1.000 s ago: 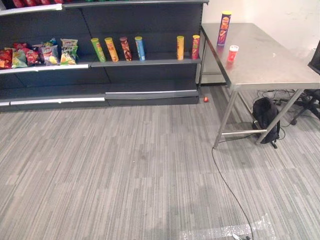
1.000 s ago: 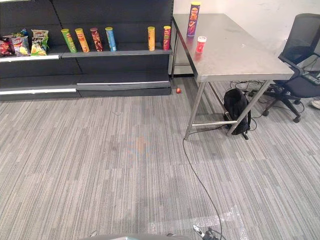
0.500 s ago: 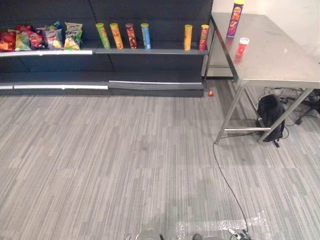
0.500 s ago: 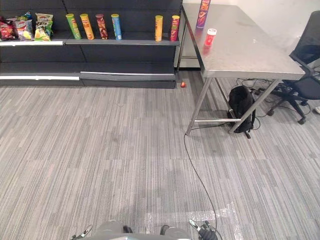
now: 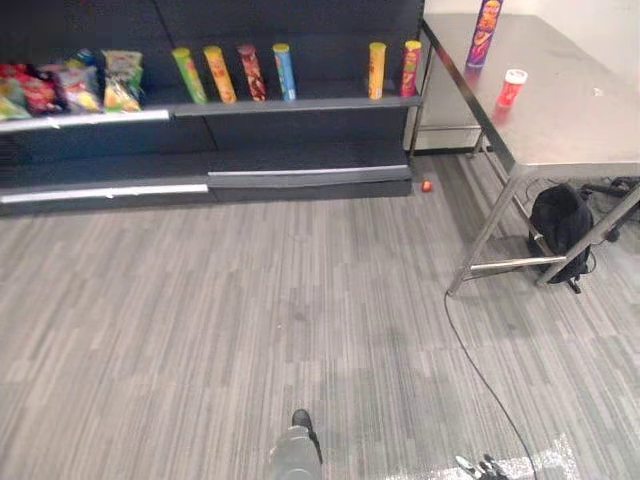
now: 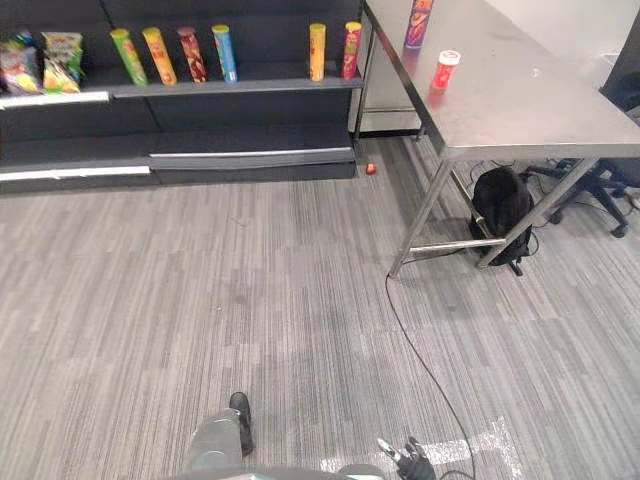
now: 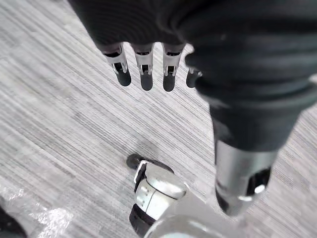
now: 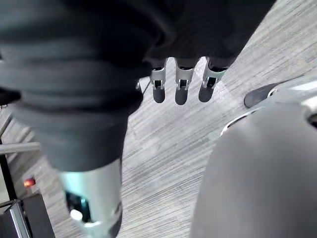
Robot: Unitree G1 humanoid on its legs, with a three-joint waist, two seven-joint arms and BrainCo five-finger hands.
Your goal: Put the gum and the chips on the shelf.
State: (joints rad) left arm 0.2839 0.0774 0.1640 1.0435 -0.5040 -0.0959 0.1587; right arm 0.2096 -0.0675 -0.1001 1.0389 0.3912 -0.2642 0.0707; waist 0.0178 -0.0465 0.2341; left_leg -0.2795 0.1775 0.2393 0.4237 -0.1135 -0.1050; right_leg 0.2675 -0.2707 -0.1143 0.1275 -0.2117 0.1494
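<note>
Ahead, a wide run of grey striped carpet [image 5: 250, 300], open all the way to the foot of a black metal shelf unit [image 5: 300, 150] along the far side. To the right, a steel table [image 5: 580, 125] on angled legs, its far left corner close beside the shelf unit's right end, with open floor along its left edge. Under it, a black backpack [image 5: 562, 222] by the legs. Past the table's right side, a black office chair [image 6: 628, 70]. On the carpet near the shelf unit's right foot, a small red round thing [image 5: 427, 186], apart from everything else.

On the shelf unit's middle board, 4 upright tubes in a row: green tube [image 5: 187, 76], orange tube [image 5: 218, 74], dark red tube [image 5: 250, 72], blue tube [image 5: 284, 71]. Then a gap, then 2 more at the right end: yellow tube [image 5: 376, 70] and red-and-yellow tube [image 5: 410, 68]. Farther left, on a white-edged board, a bunch of coloured snack bags [image 5: 60, 85].

On the table, toward its far left corner, a tall purple chips tube [image 5: 485, 20], upright. Nearer, apart from it and close to the left edge, a small red gum tub [image 5: 513, 87] with a white lid, also upright.

Over the carpet, left hand [image 7: 144, 67] hanging, fingers straight and slightly spread, holding nothing. Likewise right hand [image 8: 181, 84], fingers straight, side by side, empty.
</note>
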